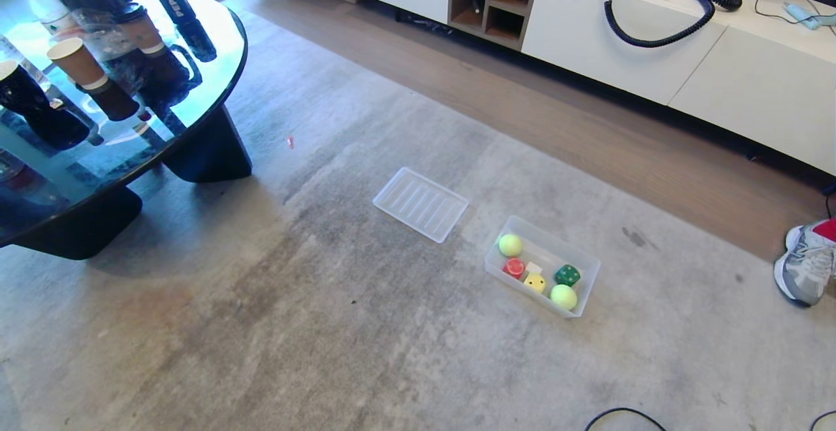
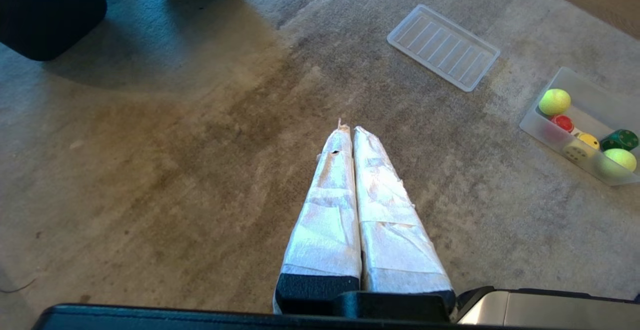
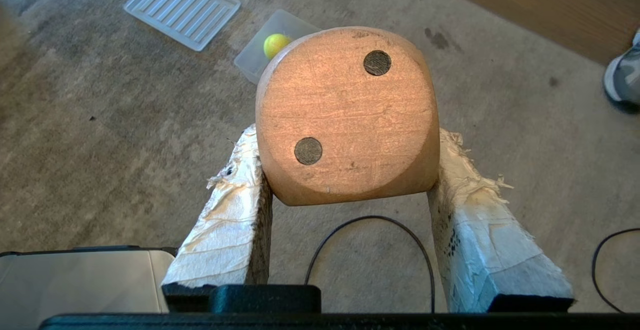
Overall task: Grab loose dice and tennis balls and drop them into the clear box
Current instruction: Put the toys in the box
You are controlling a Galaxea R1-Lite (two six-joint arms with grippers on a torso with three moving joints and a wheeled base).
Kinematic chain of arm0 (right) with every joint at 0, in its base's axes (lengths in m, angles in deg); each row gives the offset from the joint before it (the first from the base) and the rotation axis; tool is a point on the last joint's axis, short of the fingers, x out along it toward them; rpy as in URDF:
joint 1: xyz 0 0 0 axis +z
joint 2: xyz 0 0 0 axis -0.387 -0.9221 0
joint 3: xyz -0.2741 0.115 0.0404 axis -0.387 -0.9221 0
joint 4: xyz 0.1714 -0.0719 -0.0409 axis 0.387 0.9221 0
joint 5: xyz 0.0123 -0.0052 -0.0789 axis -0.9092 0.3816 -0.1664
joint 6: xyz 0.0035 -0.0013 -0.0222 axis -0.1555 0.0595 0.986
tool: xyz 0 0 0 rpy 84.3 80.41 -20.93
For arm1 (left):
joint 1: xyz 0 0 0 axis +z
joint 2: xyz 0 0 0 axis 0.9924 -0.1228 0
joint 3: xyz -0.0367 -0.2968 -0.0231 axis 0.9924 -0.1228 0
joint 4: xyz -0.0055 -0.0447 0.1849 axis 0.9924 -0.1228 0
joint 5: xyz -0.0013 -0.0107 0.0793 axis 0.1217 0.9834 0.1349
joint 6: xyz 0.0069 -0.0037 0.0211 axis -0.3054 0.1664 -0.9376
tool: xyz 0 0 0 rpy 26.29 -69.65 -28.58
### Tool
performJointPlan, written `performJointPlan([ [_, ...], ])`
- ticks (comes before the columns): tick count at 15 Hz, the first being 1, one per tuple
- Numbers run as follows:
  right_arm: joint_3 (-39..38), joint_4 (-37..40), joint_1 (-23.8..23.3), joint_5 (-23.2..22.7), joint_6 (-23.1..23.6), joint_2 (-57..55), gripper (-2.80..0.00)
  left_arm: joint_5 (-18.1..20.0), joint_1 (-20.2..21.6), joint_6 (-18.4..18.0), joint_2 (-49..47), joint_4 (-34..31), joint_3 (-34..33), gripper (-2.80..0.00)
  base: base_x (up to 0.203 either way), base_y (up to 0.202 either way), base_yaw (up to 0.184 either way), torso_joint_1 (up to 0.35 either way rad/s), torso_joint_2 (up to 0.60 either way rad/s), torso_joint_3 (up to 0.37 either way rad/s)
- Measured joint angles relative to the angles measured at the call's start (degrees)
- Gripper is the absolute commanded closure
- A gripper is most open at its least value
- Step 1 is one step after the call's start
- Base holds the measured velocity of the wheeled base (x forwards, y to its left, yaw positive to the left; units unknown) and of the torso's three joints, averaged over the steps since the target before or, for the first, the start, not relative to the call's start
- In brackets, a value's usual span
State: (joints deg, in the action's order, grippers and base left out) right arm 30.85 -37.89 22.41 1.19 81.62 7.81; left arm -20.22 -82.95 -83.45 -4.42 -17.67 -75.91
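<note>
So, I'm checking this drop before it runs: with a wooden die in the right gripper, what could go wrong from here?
1. The clear box already holds two tennis balls and several dice; the wooden die might bounce out.
2. The right gripper grips only its lower edges, so it may slip.
3. A cable lies on the carpet below and could snag.

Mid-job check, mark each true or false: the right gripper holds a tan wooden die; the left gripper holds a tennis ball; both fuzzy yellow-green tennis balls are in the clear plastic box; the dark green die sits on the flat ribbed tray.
1. The right gripper holds a tan wooden die. True.
2. The left gripper holds a tennis ball. False: it is shut on nothing.
3. Both fuzzy yellow-green tennis balls lie in the clear plastic box. True.
4. The dark green die sits on the flat ribbed tray. False: it lies in the clear plastic box.
</note>
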Motion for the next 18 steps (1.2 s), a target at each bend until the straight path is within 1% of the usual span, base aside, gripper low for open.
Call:
performJointPlan([
  [4, 0.0, 0.0, 0.0, 0.0, 0.0, 0.0, 0.0, 0.0, 0.0, 0.0, 0.0, 0.0, 0.0, 0.0, 0.0, 0.0, 0.0, 0.001, 0.0, -0.032],
  [18, 0.0, 0.0, 0.0, 0.0, 0.0, 0.0, 0.0, -0.2, 0.0, 0.3, 0.0, 0.1, 0.0, 0.0, 0.0, 0.0, 0.0, 0.002, 0.0, -0.195],
])
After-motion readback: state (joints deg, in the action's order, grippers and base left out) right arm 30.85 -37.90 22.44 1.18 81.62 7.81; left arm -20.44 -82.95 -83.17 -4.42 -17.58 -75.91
